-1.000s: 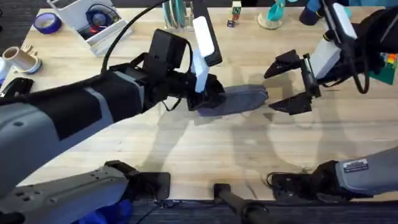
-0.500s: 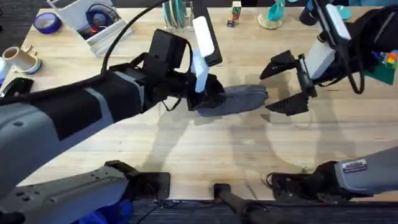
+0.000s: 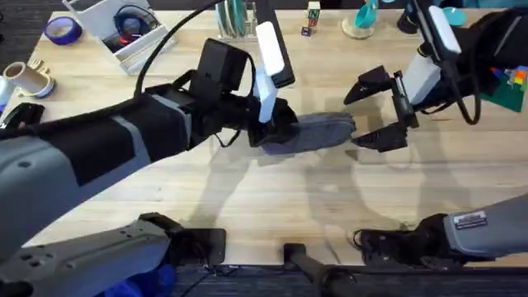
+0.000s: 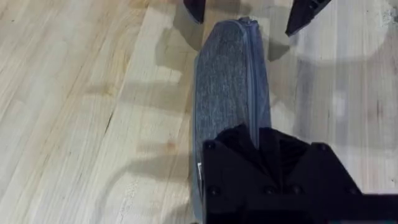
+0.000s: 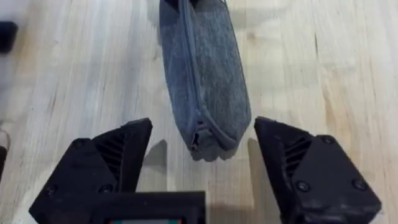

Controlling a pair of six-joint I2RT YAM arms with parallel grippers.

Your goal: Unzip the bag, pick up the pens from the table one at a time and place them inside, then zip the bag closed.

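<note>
You have no text to read here: the white label point(image 3: 470, 219) on the right arm's base is too small to make out, and nothing else carries legible writing.

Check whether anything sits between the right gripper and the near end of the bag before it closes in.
Nothing visible does. The right gripper is open, with the bag end and the end of its zipper just ahead of the gap between its fingers, over bare table. The left gripper holds the zipper pull.
</note>
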